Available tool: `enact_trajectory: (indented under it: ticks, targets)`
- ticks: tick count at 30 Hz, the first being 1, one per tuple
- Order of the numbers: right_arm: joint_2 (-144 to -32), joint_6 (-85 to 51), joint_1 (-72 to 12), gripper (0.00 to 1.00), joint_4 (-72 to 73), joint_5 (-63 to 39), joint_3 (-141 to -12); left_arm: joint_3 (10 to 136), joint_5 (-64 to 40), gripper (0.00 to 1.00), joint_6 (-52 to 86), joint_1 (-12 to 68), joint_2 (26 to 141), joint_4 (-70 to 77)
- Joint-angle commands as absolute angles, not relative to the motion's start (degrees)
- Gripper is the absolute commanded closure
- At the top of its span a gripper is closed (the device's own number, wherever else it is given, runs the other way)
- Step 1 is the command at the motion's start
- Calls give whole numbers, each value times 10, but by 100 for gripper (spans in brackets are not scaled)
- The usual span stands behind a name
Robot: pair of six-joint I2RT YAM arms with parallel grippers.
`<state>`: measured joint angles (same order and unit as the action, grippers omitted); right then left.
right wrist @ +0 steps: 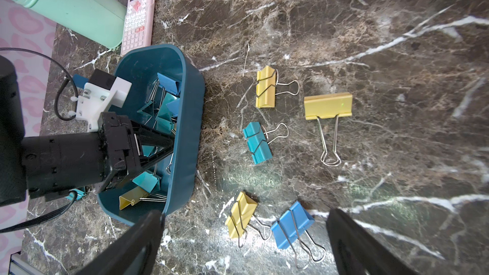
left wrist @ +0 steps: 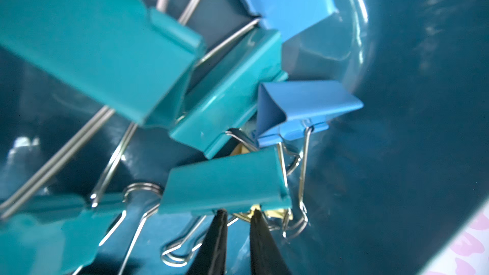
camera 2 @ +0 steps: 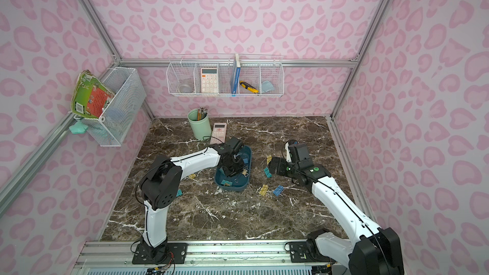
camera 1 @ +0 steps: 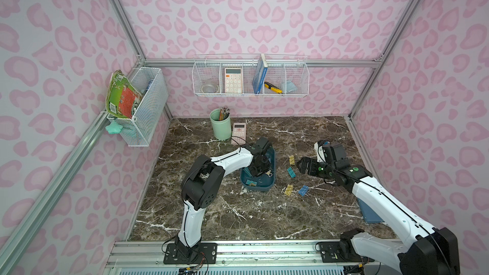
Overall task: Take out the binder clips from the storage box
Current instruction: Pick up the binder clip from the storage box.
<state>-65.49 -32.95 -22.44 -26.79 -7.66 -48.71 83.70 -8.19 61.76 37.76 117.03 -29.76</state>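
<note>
1. Tabletop [camera 1: 238, 215]: dark brown marble pattern with white veins, enclosed by pink spot-printed walls [camera 1: 264, 9] on aluminium framing.
2. Storage box [camera 1: 260, 187]: was found mid-table, just near of a pink calculator [camera 1: 239, 133] and a mint cup [camera 1: 221, 128].
3. Binder clips [right wrist: 258, 142]: several were found in the box; five were laid on the table to its right.
4. Left gripper [left wrist: 239, 214]: was found inside the box, jaws nearly closed against the edge of a teal clip [left wrist: 225, 191]; a hold could not be confirmed.
5. Right gripper [camera 1: 301, 167]: was seen spread wide and empty above the loose clips.
6. White wire basket [camera 1: 250, 78]: was hung on the far wall; a mesh basket [camera 1: 148, 107] was hung on the left wall.
</note>
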Motion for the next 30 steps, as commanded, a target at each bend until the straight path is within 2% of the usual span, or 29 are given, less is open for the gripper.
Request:
enact_trajectory:
  ticks: [1, 12, 15, 17, 18, 19, 30]
  targets:
    - [-658, -327, -225, 0, -270, -75, -491, 837, -81, 80, 620, 379, 1169, -282]
    - [-667, -326, -225, 0, -267, -76, -493, 836, -73, 80, 621, 380, 1190, -293]
    - [-668, -325, -225, 1, -267, -76, -493, 813, -67, 87, 623, 380, 1189, -293]
    - [-669, -327, -225, 0, -265, -76, -493, 814, -66, 89, 621, 380, 1189, -294]
    - [-670, -326, -224, 0, -265, -77, -493, 814, -64, 98, 619, 380, 1188, -294]
    - [-671, -327, -225, 0, -264, -78, -494, 814, -61, 100, 617, 380, 1184, -295]
    - [-698, -324, -253, 0, -251, -75, -524, 815, 4, 100, 586, 381, 1089, -338]
